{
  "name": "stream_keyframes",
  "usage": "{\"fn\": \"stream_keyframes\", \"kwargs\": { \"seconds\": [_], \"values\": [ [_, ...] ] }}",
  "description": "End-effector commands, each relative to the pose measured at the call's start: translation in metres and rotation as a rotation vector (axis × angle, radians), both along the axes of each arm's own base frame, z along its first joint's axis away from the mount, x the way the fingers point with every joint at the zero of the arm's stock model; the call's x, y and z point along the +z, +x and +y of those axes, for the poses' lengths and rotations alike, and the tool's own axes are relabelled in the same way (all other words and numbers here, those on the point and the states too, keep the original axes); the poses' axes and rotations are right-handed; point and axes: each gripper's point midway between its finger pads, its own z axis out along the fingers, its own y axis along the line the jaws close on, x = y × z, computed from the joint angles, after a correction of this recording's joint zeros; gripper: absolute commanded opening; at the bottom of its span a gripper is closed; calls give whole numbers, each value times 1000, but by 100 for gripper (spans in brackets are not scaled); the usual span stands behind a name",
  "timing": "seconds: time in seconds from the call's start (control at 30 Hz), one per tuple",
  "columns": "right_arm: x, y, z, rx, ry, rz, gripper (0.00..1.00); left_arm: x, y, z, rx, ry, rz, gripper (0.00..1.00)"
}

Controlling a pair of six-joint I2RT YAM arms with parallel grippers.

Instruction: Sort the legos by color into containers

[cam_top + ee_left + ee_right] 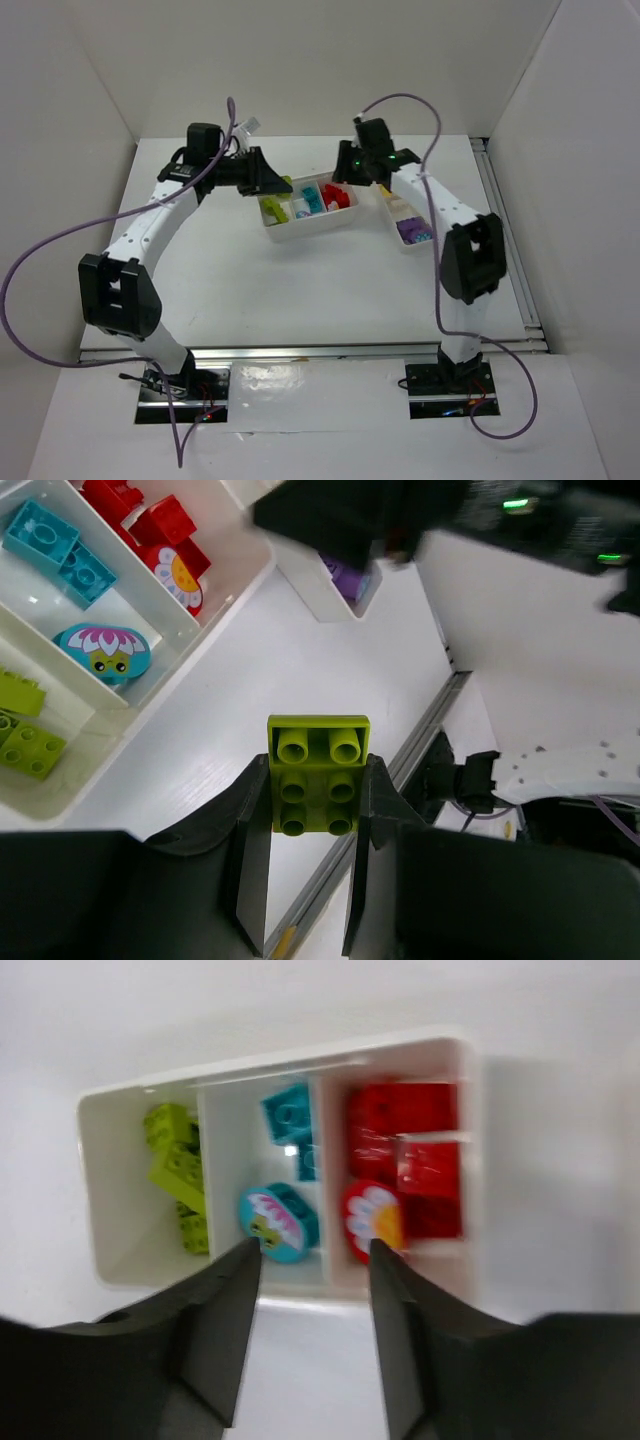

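Brick [318, 770], lime green, sits clamped inside the left pincer [316, 792].

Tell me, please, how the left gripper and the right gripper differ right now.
The left gripper is shut on a lime green brick; the right gripper holds nothing. The left's jaws press the brick's sides; the right's stand apart, framing the wide tray. Both are black.

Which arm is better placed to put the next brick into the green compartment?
Left. The left gripper is shut on a lime green brick close to the green compartment; the right gripper hangs open and empty over the tray.
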Motion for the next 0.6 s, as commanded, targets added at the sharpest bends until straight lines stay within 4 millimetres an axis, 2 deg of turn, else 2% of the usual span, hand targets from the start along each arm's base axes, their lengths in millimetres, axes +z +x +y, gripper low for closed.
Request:
{"fn": "stream_keyframes", "kwargs": {
  "seconds": [0.0,0.07,0.1,0.13,0.17,0.2,0.27,0.37,0.43,0.53,0.57],
  "values": [
    [64,3,-78,-198,-33,-156,50,-14,15,-10,68,114,12,0],
    [61,-8,-113,-266,-60,-136,50,-31,20,-5,136,168,87,0],
    [57,-13,-123,-281,-69,-118,50,-45,30,8,247,224,133,0],
    [64,-19,-132,-297,-65,-129,50,-50,36,14,300,253,151,0],
    [52,-24,-145,-319,-77,-102,50,-55,38,21,343,280,167,0],
    [49,-30,-150,-329,-70,-84,50,-71,43,30,416,341,200,0],
    [42,-39,-161,-341,-70,-65,50,-76,51,35,461,390,192,0],
    [34,-50,-167,-355,-75,-34,51,-96,63,34,483,455,219,0],
    [34,-51,-171,-365,-75,-33,54,-110,73,26,471,497,222,0],
    [36,-54,-171,-365,-75,-33,64,-121,81,21,479,544,229,0],
    [39,-53,-176,-375,-74,-34,67,-120,86,26,504,572,229,0]
  ]
}}
